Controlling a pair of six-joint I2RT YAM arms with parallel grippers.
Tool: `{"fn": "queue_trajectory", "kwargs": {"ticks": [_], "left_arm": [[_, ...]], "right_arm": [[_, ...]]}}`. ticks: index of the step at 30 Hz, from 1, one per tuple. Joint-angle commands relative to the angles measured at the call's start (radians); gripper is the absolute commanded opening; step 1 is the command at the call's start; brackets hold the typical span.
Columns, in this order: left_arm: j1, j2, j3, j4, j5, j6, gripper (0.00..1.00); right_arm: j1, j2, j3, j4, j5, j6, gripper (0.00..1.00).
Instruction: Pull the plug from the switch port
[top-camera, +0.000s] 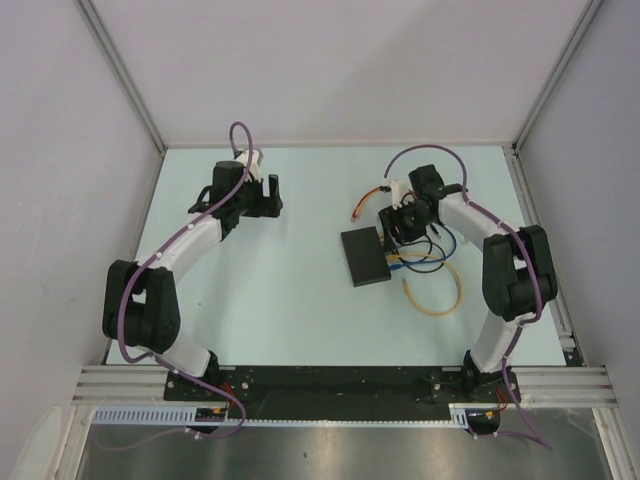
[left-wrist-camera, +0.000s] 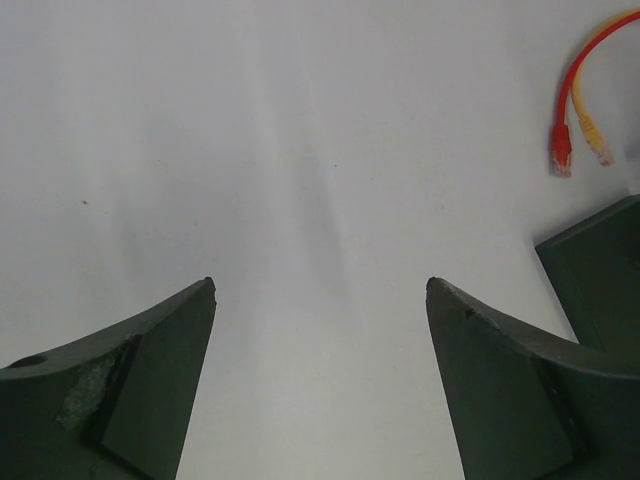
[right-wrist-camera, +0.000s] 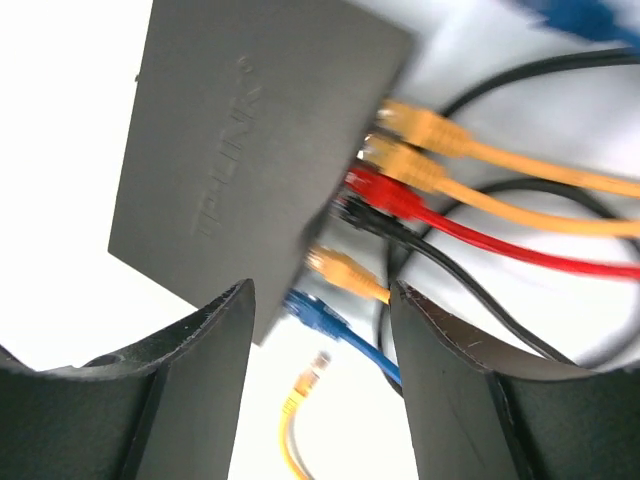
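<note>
The switch (top-camera: 365, 257) is a flat black box lying right of the table's middle. In the right wrist view the switch (right-wrist-camera: 250, 150) has several plugs along its edge: two orange plugs (right-wrist-camera: 420, 125), a red plug (right-wrist-camera: 385, 195), a black one, another orange plug (right-wrist-camera: 345, 272) and a blue plug (right-wrist-camera: 315, 312). My right gripper (right-wrist-camera: 322, 290) hovers open over that edge, with the blue plug in the gap between its fingers, untouched. Up at the table's far left, my left gripper (top-camera: 262, 195) stands wide open and empty (left-wrist-camera: 320, 283).
A loose yellow plug (right-wrist-camera: 305, 385) lies on the table below the right gripper. Loose red and yellow cable ends (left-wrist-camera: 561, 150) lie beyond the switch's corner (left-wrist-camera: 600, 270). Cable loops, one cream (top-camera: 430, 290), spread right of the switch. Grey walls enclose three sides.
</note>
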Motion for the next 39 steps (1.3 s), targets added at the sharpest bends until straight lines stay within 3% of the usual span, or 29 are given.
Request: {"fn": "queue_trajectory", "kwargs": {"ticks": [1, 5, 13, 22, 24, 25, 28, 32, 36, 39], "left_arm": [[-0.003, -0.02, -0.009, 0.038, 0.049, 0.016, 0.91], [-0.004, -0.005, -0.001, 0.027, 0.069, 0.013, 0.9], [-0.004, 0.005, 0.02, 0.009, 0.077, 0.029, 0.89], [-0.004, 0.0, 0.0, 0.024, 0.063, 0.037, 0.89], [-0.004, -0.003, -0.007, 0.024, 0.06, 0.046, 0.89], [-0.004, -0.005, -0.012, 0.024, 0.054, 0.049, 0.89], [-0.004, -0.009, -0.02, 0.029, 0.046, 0.054, 0.89], [-0.004, -0.009, -0.026, 0.037, 0.049, 0.056, 0.89], [-0.006, 0.0, -0.026, 0.044, 0.052, 0.051, 0.89], [-0.004, 0.005, -0.023, 0.049, 0.066, 0.046, 0.89]], "right_arm": [[-0.017, -0.079, 0.032, -0.016, 0.04, -0.06, 0.61], [-0.049, -0.055, 0.034, -0.005, 0.086, -0.182, 0.58], [-0.149, 0.009, 0.068, -0.025, 0.086, -0.629, 0.57], [-0.132, 0.134, 0.155, -0.188, 0.067, -0.734, 0.51], [-0.111, 0.141, 0.155, -0.214, 0.059, -0.736, 0.42], [-0.102, 0.152, 0.155, -0.223, 0.056, -0.734, 0.3], [-0.065, 0.16, 0.155, -0.254, 0.027, -0.694, 0.1], [-0.008, 0.143, 0.155, -0.29, -0.044, -0.604, 0.02], [0.05, 0.135, 0.155, -0.303, -0.087, -0.518, 0.04], [0.064, 0.114, 0.155, -0.278, -0.079, -0.461, 0.3]]}}
